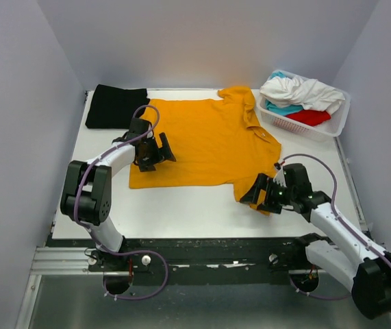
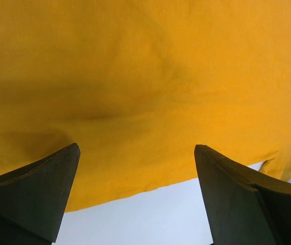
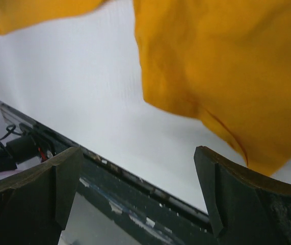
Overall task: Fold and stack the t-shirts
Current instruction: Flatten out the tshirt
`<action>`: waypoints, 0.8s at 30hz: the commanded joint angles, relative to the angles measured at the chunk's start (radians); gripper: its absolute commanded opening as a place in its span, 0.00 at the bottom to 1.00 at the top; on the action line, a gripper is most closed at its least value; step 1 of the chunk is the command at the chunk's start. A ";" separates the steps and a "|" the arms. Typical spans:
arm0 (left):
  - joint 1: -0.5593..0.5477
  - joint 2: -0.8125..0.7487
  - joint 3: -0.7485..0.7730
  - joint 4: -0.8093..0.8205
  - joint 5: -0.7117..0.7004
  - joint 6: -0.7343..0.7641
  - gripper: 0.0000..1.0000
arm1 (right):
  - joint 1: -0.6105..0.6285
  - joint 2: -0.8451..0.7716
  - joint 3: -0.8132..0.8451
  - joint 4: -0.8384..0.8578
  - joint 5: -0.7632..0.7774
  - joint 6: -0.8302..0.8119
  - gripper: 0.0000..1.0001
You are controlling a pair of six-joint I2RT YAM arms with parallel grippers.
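Note:
A mustard-orange t-shirt (image 1: 205,140) lies spread flat on the white table, collar toward the right. A folded black t-shirt (image 1: 115,106) rests at the back left corner. White (image 1: 301,92), teal (image 1: 282,107) and red (image 1: 310,117) t-shirts are heaped in the basket. My left gripper (image 1: 157,152) hovers open over the orange shirt's left part; its view shows the fabric (image 2: 145,76) and its hem above bare table. My right gripper (image 1: 260,193) stands open by the shirt's near sleeve (image 3: 221,76), nothing between its fingers.
A white lattice basket (image 1: 339,123) sits at the back right corner. The table's front edge with a black rail (image 3: 135,176) runs just below the right gripper. Grey walls close in the left, back and right sides.

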 commanded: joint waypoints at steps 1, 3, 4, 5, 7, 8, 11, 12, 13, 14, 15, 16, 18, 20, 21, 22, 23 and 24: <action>0.004 -0.023 0.001 -0.004 -0.030 0.001 0.99 | 0.007 -0.079 0.007 -0.229 0.006 0.005 1.00; 0.004 -0.043 -0.004 -0.003 -0.022 0.001 0.98 | 0.007 -0.126 0.051 -0.226 0.047 0.004 1.00; 0.004 -0.052 -0.011 0.004 -0.011 0.000 0.99 | 0.007 -0.142 0.059 -0.192 0.037 0.010 1.00; 0.003 -0.064 -0.020 0.012 0.001 0.000 0.99 | 0.007 -0.145 0.076 -0.159 0.052 0.022 1.00; 0.004 -0.080 -0.032 0.031 0.011 -0.006 0.99 | 0.007 -0.115 0.094 -0.071 0.068 0.019 1.00; 0.003 -0.082 -0.030 0.035 0.011 -0.013 0.98 | 0.006 -0.074 0.105 -0.024 0.087 0.003 1.00; 0.004 -0.058 -0.003 0.061 0.102 -0.008 0.99 | 0.007 0.092 0.157 0.085 0.159 -0.027 1.00; 0.003 -0.041 0.002 0.076 0.131 -0.017 0.99 | 0.006 0.165 0.179 0.127 0.198 -0.015 1.00; 0.003 -0.027 0.004 0.091 0.153 -0.031 0.99 | 0.007 0.234 0.188 0.194 0.209 -0.006 1.00; 0.003 -0.008 0.009 0.097 0.171 -0.039 0.99 | 0.007 0.291 0.196 0.257 0.217 -0.002 1.00; 0.003 0.006 0.016 0.094 0.169 -0.045 0.99 | 0.007 0.358 0.207 0.307 0.230 0.015 1.00; 0.003 0.019 0.023 0.083 0.165 -0.048 0.99 | 0.006 0.411 0.225 0.332 0.222 0.018 1.00; 0.002 0.034 0.032 0.054 0.154 -0.044 0.98 | 0.008 0.499 0.244 0.334 0.225 0.022 1.00; 0.003 0.036 0.016 0.048 0.142 -0.045 0.99 | 0.008 0.539 0.226 0.366 0.230 0.030 1.00; 0.002 0.032 0.002 0.048 0.143 -0.050 0.99 | 0.008 0.537 0.206 0.355 0.235 0.043 1.00; 0.003 0.027 -0.014 0.055 0.150 -0.057 0.99 | 0.008 0.522 0.184 0.352 0.235 0.052 1.00; 0.002 0.020 -0.032 0.057 0.157 -0.065 0.99 | 0.008 0.500 0.148 0.350 0.239 0.064 1.00; 0.001 0.015 -0.056 0.063 0.173 -0.072 0.99 | 0.007 0.467 0.119 0.346 0.245 0.073 1.00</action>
